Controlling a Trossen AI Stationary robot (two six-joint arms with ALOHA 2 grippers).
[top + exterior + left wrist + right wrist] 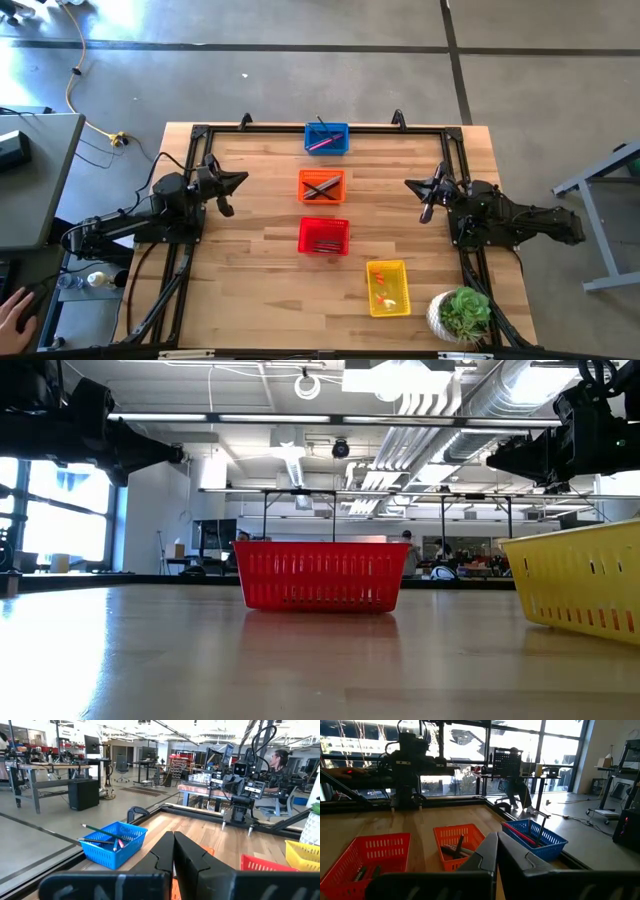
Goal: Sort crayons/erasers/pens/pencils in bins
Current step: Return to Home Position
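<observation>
Four mesh bins stand on the wooden table. The blue bin (326,138) at the far edge holds a pink stick and a pencil. The orange bin (321,186) holds dark sticks. The red bin (323,236) holds thin sticks. The yellow bin (388,287) near the front holds small orange-red erasers. My left gripper (238,182) hovers at the table's left, shut and empty, fingers pointing right. My right gripper (412,185) hovers at the right, shut and empty, fingers pointing left. The fingertips meet in both wrist views, the left (173,836) and the right (497,836).
A potted green plant (462,316) stands at the table's near right corner. A black frame (200,133) runs around the table's edges. A person's hand (12,312) shows off the table at the lower left. A person sits behind the right arm in the left wrist view (279,762).
</observation>
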